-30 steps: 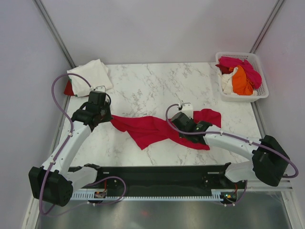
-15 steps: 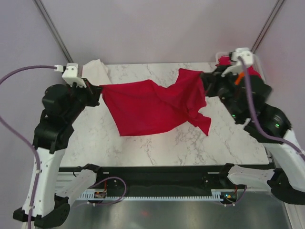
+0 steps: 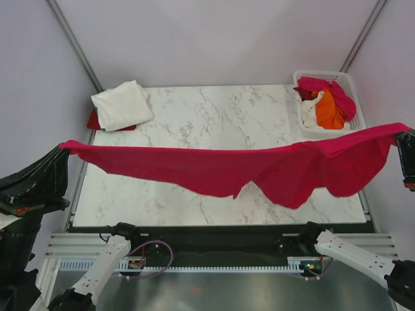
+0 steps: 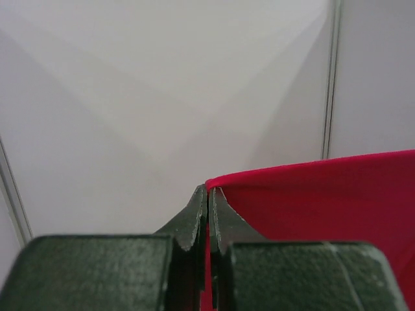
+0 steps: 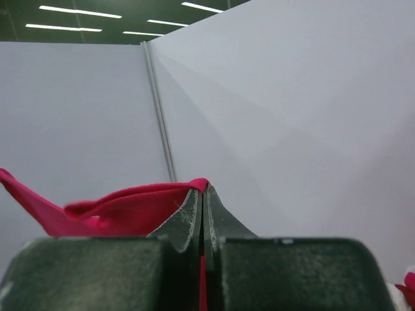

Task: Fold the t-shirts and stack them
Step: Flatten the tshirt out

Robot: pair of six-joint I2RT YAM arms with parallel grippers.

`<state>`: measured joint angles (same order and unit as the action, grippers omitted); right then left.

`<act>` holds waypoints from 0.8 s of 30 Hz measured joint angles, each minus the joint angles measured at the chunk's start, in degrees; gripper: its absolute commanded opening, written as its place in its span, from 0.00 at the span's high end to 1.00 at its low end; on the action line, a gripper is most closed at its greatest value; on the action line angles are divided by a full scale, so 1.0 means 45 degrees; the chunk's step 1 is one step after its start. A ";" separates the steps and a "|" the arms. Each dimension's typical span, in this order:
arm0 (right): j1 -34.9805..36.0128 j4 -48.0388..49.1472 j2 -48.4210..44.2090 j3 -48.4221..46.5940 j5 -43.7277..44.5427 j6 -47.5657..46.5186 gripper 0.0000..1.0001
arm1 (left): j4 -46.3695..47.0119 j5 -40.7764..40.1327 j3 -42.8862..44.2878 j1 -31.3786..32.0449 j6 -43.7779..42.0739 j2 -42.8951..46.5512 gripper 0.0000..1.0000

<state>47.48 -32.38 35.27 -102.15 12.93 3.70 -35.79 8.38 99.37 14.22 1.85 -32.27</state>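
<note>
We now hold the crimson t-shirt [image 3: 246, 170] stretched into a long, sagging band above the table [image 3: 214, 116], far wider than half a second ago. Our left gripper [image 4: 208, 195] and right gripper [image 5: 201, 194] have swung out past the table's side edges, each pinched closed on one end of the cloth.

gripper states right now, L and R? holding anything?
Left gripper: closed, pinching one end of the crimson t-shirt.
Right gripper: closed, pinching the other end of the same shirt.
</note>
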 measured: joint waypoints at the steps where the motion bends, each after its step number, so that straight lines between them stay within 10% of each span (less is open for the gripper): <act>1: -0.0005 -0.0068 0.0126 -0.0321 0.0146 -0.0121 1.00 | 0.0024 0.0049 0.0097 0.0000 -0.0087 0.0034 0.98; 13: 0.0233 -0.0942 0.6863 -0.4211 0.5838 -0.2501 1.00 | 0.0204 -0.1098 -0.1438 0.0563 -0.1166 -0.1996 0.98; 20: -0.4595 -0.0277 1.3056 -0.2696 0.3565 -0.2176 1.00 | 0.0767 -0.3138 -0.3249 0.0554 -0.1540 -0.7091 0.97; 22: -0.5425 -0.0889 1.5110 -0.3531 0.2574 -0.1894 0.61 | 0.0593 -0.3274 -0.3220 0.0092 -0.1564 -0.9000 0.76; 23: -0.5707 -0.0986 1.6655 -0.5037 0.2055 -0.1676 0.03 | 0.0661 -0.3317 -0.2817 -0.0238 -0.1540 -1.0064 0.34; 24: -0.6003 -0.1015 1.8680 -0.7053 0.1647 -0.1501 0.02 | 0.0578 -0.3434 -0.2147 -0.0719 -0.1443 -1.1516 0.21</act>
<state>20.47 -36.95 119.33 -133.88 20.34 -3.05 -33.19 -7.07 89.71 10.98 -4.64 -84.09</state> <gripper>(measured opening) 0.480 0.386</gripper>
